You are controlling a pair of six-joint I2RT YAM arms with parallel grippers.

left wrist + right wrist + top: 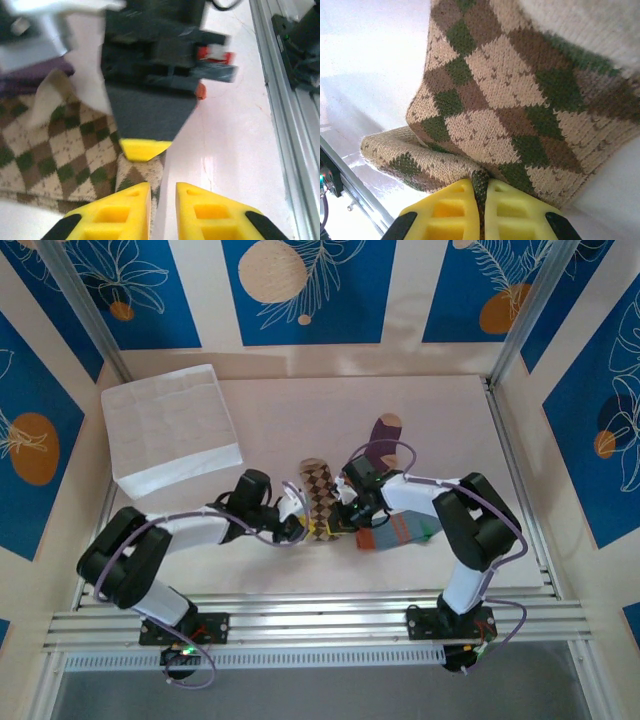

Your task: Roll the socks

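Three socks lie on the table (455, 420). The one diamond-patterned sock (320, 490) is in the middle, the purple sock (384, 430) lies behind it, and the blue-grey striped sock (398, 533) is partly covered by the right arm. The right gripper (480, 197) is pinched tight on a fold of the diamond-patterned sock. The left gripper (163, 210) sits just beside it, jaws a narrow slit apart at the sock's edge. One white fabric box (170, 430) sits back left, well apart.

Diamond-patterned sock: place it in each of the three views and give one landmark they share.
Top external: diamond-patterned sock at the centre of the table.
Left wrist: sock across the left half.
Right wrist: sock across the upper picture, a fold pinched in yellow fingers.
Shared landmark: right gripper, shut on the sock.
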